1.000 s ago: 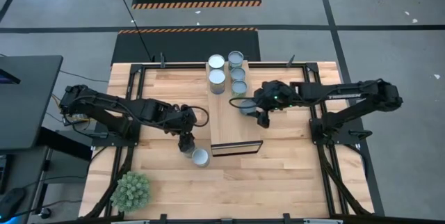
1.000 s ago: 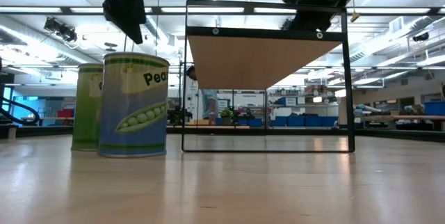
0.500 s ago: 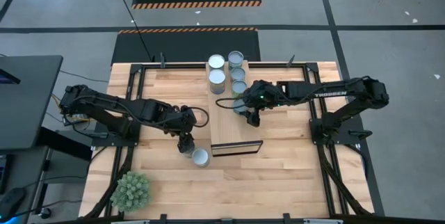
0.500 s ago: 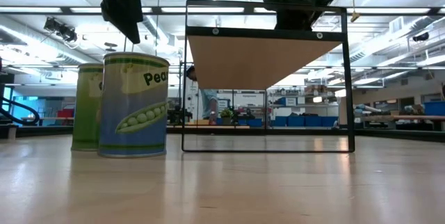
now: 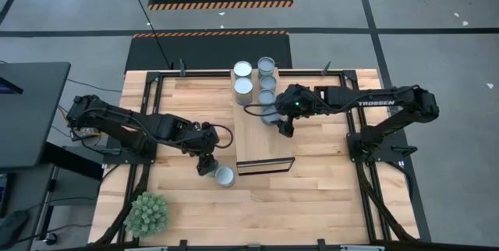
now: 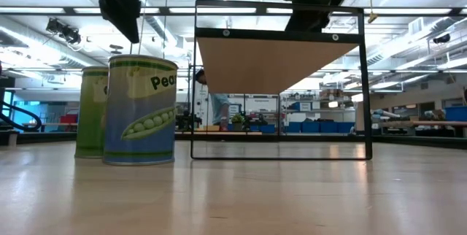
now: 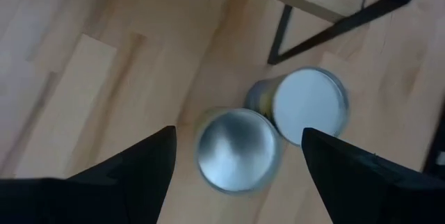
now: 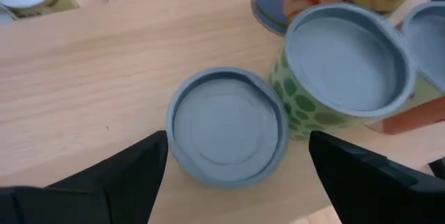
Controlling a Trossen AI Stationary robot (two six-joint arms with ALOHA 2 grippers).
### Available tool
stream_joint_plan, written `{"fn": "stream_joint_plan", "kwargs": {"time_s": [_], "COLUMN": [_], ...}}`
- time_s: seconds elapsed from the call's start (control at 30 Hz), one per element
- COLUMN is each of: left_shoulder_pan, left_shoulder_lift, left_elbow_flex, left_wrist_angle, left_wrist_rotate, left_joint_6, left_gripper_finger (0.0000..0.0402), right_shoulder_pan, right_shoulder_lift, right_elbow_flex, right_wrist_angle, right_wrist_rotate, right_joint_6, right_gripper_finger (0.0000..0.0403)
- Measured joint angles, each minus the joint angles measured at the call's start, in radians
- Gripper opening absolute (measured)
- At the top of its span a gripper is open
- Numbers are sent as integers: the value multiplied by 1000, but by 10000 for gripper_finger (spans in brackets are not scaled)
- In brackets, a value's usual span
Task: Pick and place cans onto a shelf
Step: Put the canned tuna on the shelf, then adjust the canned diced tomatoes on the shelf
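Fingers (image 8: 125, 179) of my right gripper (image 8: 236, 196) stood spread wide above the shelf (image 5: 253, 130), with one can (image 8: 227, 125) on the shelf top between them, untouched. Just beside that can on the shelf stood a can with a green spotted label (image 8: 345, 71), and behind it more cans crowded together. From above, my right gripper (image 5: 284, 122) hung over the shelf's right edge, at the near end of a row of cans (image 5: 267, 87) along that side, while two more cans (image 5: 243, 78) sat at the shelf's far left corner.

My left gripper (image 5: 207, 161) hovered over the desk (image 5: 171, 103) just off the shelf's near left corner, its fingers (image 7: 132, 168) open with nothing between them. Below it stood a silver-topped can (image 7: 236, 151), touching a second can (image 7: 309, 106) close to the shelf's black frame (image 7: 334, 22).
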Motion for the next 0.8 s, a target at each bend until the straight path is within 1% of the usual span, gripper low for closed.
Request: {"fn": "stream_joint_plan", "kwargs": {"time_s": [0.1, 0.2, 0.33, 0.47, 0.57, 0.7, 0.8], "left_shoulder_pan": [0, 0, 0, 0, 0, 3, 2], "left_shoulder_lift": [0, 0, 0, 0, 0, 0, -5], "left_elbow_flex": [0, 0, 0, 0, 0, 0, 0], "left_wrist_angle": [0, -3, -7, -6, -6, -30, -84], "left_wrist_rotate": [43, 59, 57, 30, 26, 74, 74], "left_joint_6": [-7, -1, -6, -40, -59, -60, -60], "left_gripper_finger": [315, 315, 315, 315, 315, 315, 315], "right_shoulder_pan": [1, 3, 1, -24, -45, -78, -136], "right_shoulder_lift": [-15, -36, -81, -118, -115, -115, -103], "right_elbow_flex": [0, 0, 3, 56, 73, 74, 74], "right_wrist_angle": [-22, -34, -71, -116, -179, -253, -249], "right_wrist_rotate": [-3, -5, -7, -30, -32, -26, -27], "right_joint_6": [2, 16, 36, 59, 6, -94, -154], "right_gripper_finger": [357, 357, 357, 354, 349, 347, 347]}}
